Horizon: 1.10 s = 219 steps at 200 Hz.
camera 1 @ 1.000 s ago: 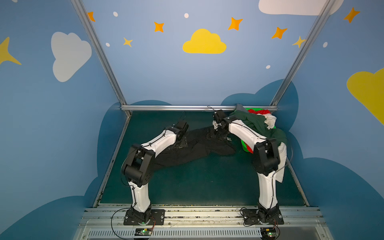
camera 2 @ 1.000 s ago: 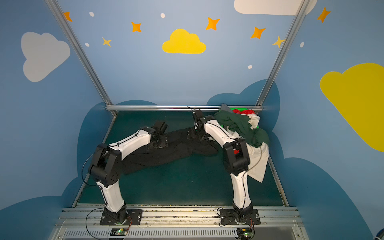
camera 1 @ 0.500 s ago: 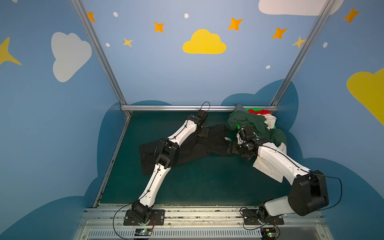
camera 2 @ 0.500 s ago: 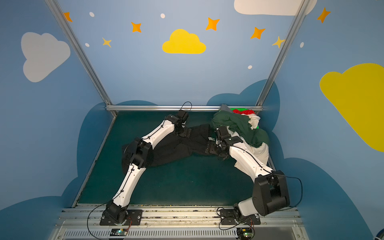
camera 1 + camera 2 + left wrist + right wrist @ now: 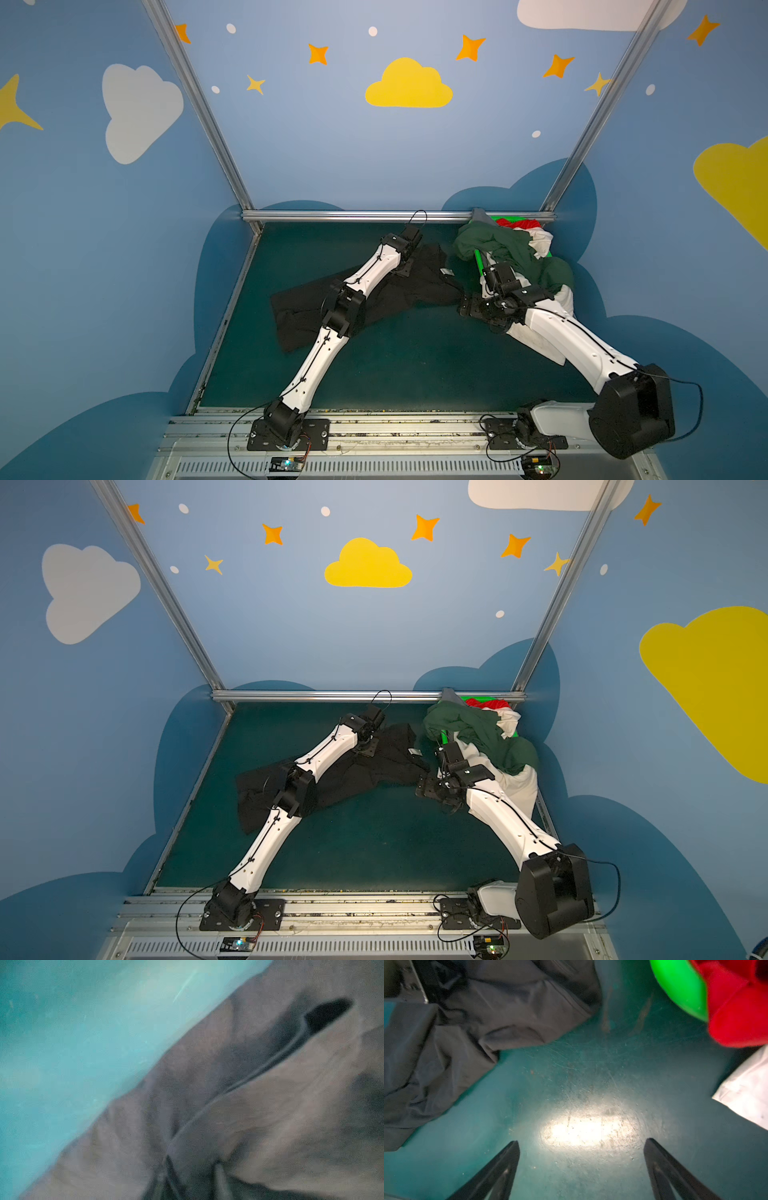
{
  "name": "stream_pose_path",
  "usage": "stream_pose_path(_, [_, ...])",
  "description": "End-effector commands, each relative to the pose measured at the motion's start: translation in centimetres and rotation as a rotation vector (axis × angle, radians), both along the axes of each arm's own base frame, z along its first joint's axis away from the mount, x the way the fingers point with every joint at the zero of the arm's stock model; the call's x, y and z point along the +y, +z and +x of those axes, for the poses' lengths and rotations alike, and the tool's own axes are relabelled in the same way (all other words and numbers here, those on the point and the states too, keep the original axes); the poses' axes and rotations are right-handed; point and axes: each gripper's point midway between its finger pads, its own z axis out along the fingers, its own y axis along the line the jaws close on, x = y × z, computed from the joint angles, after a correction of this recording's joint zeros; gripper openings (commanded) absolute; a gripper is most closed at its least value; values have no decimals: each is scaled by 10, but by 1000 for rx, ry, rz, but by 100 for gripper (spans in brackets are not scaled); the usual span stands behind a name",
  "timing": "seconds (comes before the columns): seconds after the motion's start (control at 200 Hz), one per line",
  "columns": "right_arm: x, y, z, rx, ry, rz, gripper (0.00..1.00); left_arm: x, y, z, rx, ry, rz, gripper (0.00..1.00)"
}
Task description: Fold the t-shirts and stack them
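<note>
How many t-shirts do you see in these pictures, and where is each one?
4. The black t-shirt lies on the table; the dark green t-shirt, white t-shirt and red t-shirt are heaped on the basket, back right. Others may be hidden underneath.

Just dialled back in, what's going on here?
The left tool is down on the far edge of the black t-shirt, which lies crumpled on the table; whether it grips the cloth is unclear. The right tool hangs open over bare table beside that shirt, holding nothing. A dark green t-shirt, a white t-shirt and a red t-shirt are heaped on the green basket. Nothing is folded yet.
</note>
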Motion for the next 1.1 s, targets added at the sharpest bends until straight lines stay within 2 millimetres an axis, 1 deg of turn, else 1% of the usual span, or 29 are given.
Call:
stream_pose_path(0.0, [-7, -7, -8, 21, -25, -13, 91, 50, -42, -8, 125, 142, 55, 11])
stream_pose_path(0.04, [-6, -11, -9, 29, -25, -10, 91, 62, -43, -5, 135, 210, 11, 6])
stream_pose_path(0.125, [-3, -16, -10, 48, -20, -3, 91, 88, -45, 4, 152, 354, -80, 5])
stream_pose_path(0.185, [-1, -19, -10, 57, -17, 5, 91, 115, -45, 11, 158, 459, -125, 5])
stream_pose_path(0.27, [5, -23, -10, 70, -8, 24, 91, 144, -42, 22, 167, 564, -207, 11])
stream_pose_path(0.335, [11, -25, -9, 77, 1, 33, 91, 158, -39, 28, 184, 648, -305, 16])
stream_pose_path(0.355, [13, -25, -9, 79, 5, 36, 91, 158, -37, 30, 191, 664, -339, 19])
stream_pose_path(0.385, [17, -26, -8, 80, 14, 37, 91, 160, -34, 33, 200, 686, -393, 28])
stream_pose_path(0.46, [26, -26, -6, 81, 33, 38, 91, 157, -18, 38, 206, 669, -477, 38])
stream_pose_path(0.526, [34, -26, -5, 87, 47, 44, 91, 156, 1, 37, 180, 635, -463, 61])
stream_pose_path(0.661, [51, -25, -4, 81, 74, 64, 91, 164, 45, 27, 107, 607, -404, 85])
stream_pose_path(0.681, [53, -25, -4, 79, 77, 67, 91, 165, 55, 25, 89, 600, -403, 88])
stream_pose_path(0.711, [56, -25, -5, 79, 83, 68, 91, 168, 63, 20, 67, 600, -390, 92])
stream_pose_path(0.761, [63, -26, -4, 80, 91, 82, 91, 175, 89, 13, 1, 602, -378, 99])
stream_pose_path(0.781, [65, -27, -4, 84, 93, 91, 91, 177, 95, 8, -21, 605, -372, 100])
stream_pose_path(0.796, [67, -27, -4, 87, 97, 98, 91, 179, 94, 4, -27, 608, -358, 100])
stream_pose_path(0.801, [68, -27, -4, 88, 97, 101, 91, 180, 101, 3, -43, 607, -361, 100])
stream_pose_path(0.821, [70, -28, -4, 92, 99, 107, 91, 183, 108, -4, -66, 611, -351, 100])
stream_pose_path(0.826, [70, -28, -4, 93, 100, 108, 91, 185, 103, -10, -54, 615, -337, 100])
stream_pose_path(0.831, [71, -28, -4, 95, 100, 110, 91, 186, 107, -10, -67, 616, -337, 100])
stream_pose_path(0.841, [72, -28, -4, 96, 100, 114, 91, 188, 106, -16, -65, 618, -326, 100])
stream_pose_path(0.856, [74, -28, -4, 98, 103, 120, 91, 191, 116, -19, -101, 620, -321, 100])
stream_pose_path(0.941, [81, -27, -3, 94, 104, 156, 91, 207, 140, -57, -203, 622, -199, 100])
stream_pose_path(0.971, [82, -26, -2, 88, 100, 167, 91, 214, 144, -73, -228, 624, -138, 100])
stream_pose_path(1.016, [82, -24, -2, 82, 89, 168, 92, 215, 149, -97, -247, 610, -86, 100])
stream_pose_path(1.036, [81, -23, -2, 79, 85, 167, 95, 215, 145, -109, -238, 600, -65, 100])
stream_pose_path(1.041, [80, -23, -2, 78, 84, 166, 95, 214, 148, -109, -245, 597, -70, 100])
stream_pose_path(1.046, [80, -22, -2, 78, 83, 166, 96, 214, 144, -114, -234, 593, -60, 100])
stream_pose_path(1.091, [80, -18, -3, 61, 84, 172, 97, 211, 134, -140, -213, 577, -32, 100])
